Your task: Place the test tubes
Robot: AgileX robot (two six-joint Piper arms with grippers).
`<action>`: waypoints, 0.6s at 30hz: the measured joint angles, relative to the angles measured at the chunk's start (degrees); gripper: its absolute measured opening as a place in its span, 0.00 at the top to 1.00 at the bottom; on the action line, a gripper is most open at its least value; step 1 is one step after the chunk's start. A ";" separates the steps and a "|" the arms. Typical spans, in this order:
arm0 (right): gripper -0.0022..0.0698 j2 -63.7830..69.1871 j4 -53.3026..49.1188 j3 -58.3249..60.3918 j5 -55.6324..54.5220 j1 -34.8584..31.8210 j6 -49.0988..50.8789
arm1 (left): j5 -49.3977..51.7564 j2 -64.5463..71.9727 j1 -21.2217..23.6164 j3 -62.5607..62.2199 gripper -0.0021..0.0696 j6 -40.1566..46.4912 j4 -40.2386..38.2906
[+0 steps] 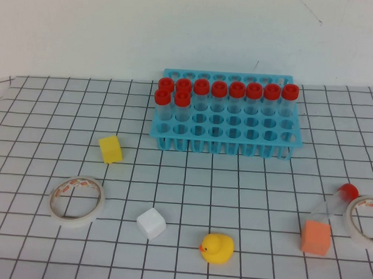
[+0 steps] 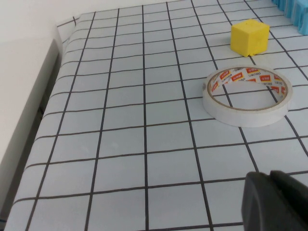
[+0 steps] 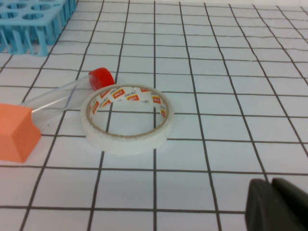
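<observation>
Nearer right claw than left: tube

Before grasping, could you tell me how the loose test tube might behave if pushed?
The test tube lies on its side by the orange block and right tape roll; round, it would probably roll. Clear and smooth-looking, it may slip. Left gripper and right gripper sit shut, away from it.

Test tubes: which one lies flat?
The tube against the orange block, near the right tool; others stand in the rack. Left tool faces a tape roll.
</observation>
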 joint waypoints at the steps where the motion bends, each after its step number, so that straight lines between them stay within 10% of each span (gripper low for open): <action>1: 0.97 0.00 0.00 0.00 0.00 0.00 0.00 | 0.00 0.00 0.00 0.00 0.97 0.00 0.00; 18: 0.97 0.00 -3.03 0.00 0.00 0.03 0.00 | 0.00 0.00 0.00 0.00 0.97 -0.21 0.00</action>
